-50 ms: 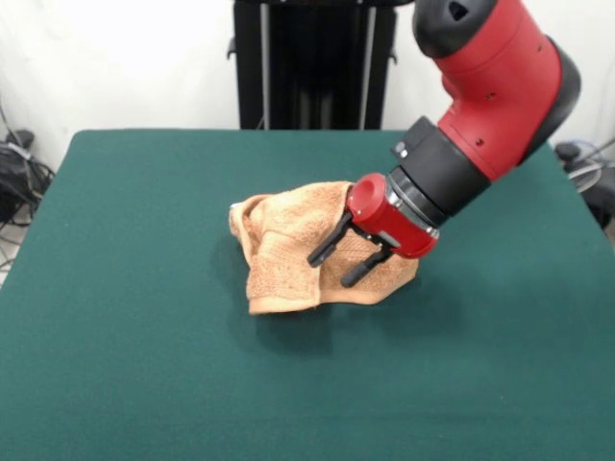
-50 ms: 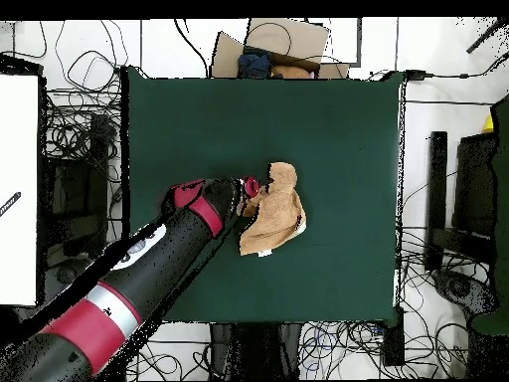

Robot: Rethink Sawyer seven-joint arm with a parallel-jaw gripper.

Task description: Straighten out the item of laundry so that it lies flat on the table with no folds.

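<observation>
Lying crumpled, towel elongated toward robot.

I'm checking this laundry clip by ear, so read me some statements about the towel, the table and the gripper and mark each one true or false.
1. The towel lies crumpled in a heap with folds. True.
2. The gripper is shut tight on the towel. False: its two fingers stand apart, open, in front of the cloth.
3. The towel sits near the middle of the green table. True.
4. The towel hangs over the table's edge. False: it lies wholly on the top, well inside every edge.
5. The gripper hovers far from the towel. False: it is right at the towel.
</observation>
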